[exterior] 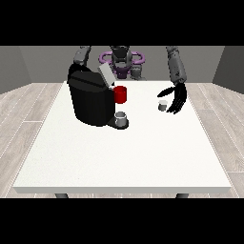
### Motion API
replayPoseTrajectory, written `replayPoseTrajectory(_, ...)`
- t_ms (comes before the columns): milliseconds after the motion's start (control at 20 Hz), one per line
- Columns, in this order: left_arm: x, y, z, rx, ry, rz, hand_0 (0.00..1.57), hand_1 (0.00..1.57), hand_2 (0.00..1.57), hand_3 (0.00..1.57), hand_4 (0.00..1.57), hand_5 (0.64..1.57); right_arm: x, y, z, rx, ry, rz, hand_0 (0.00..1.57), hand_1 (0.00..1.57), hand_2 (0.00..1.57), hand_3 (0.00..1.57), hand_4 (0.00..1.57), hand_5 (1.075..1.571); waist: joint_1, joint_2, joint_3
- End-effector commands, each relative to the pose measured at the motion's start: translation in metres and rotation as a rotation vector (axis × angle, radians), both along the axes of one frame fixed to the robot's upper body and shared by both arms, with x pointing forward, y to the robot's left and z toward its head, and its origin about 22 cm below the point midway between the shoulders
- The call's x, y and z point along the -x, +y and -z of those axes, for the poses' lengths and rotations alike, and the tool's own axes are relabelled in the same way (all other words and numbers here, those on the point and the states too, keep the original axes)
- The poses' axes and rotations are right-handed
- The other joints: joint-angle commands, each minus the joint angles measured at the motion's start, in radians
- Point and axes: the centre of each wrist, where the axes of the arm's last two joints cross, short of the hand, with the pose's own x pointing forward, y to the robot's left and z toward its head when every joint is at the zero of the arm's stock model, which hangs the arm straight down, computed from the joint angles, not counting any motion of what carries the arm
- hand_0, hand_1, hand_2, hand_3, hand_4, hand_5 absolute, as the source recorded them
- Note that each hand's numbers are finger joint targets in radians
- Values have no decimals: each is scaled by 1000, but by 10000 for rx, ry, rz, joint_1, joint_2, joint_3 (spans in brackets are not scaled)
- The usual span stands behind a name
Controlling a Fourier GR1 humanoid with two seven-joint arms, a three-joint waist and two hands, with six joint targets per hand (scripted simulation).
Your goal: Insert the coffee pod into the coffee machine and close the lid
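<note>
A black coffee machine (90, 100) stands on the white table (124, 152) at the view's left, its grey lid (106, 74) tilted up and open. A grey cup (121, 118) sits on its drip base. A small grey coffee pod (162, 106) rests on the table at the right. The hand at the view's right (177, 98) hangs just beside the pod, fingers straight and pointing down, holding nothing. The other hand is hidden behind the machine; only its arm (82, 55) shows.
A red pod holder is fixed to the machine's right side. The table's near half is bare white surface, with its front edge low in the view.
</note>
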Motion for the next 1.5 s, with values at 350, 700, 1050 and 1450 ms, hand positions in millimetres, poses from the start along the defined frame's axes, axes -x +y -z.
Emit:
replayPoseTrajectory(350, -12, -22, 9, -1532, -763, -97, 719, 719, 864, 649, 229, 1571, 1, 17, 3, -160, 136, -19, 0, 0, 0, 0, 524, 1571, -218, -87, -1)
replayPoseTrajectory(700, -5, 10, 2, -2352, -1318, -141, 971, 971, 1086, 863, 323, 1571, 3, 8, -2, -509, -147, 111, 0, 0, 0, 0, 510, 1571, -199, 120, -1)
replayPoseTrajectory(1050, -6, -14, 22, -3035, -871, 337, 1174, 1174, 1286, 1183, 412, 1571, -1, -16, 3, -427, 180, 57, 0, 0, 0, 0, 398, 1571, -146, -124, 3)
replayPoseTrajectory(1450, -51, -43, -44, -2279, -2150, 1778, 1400, 1400, 1423, 1364, 595, 1571, -13, -5, 10, -510, 569, 218, 0, 0, 0, 0, 505, 1571, -37, -373, 8)
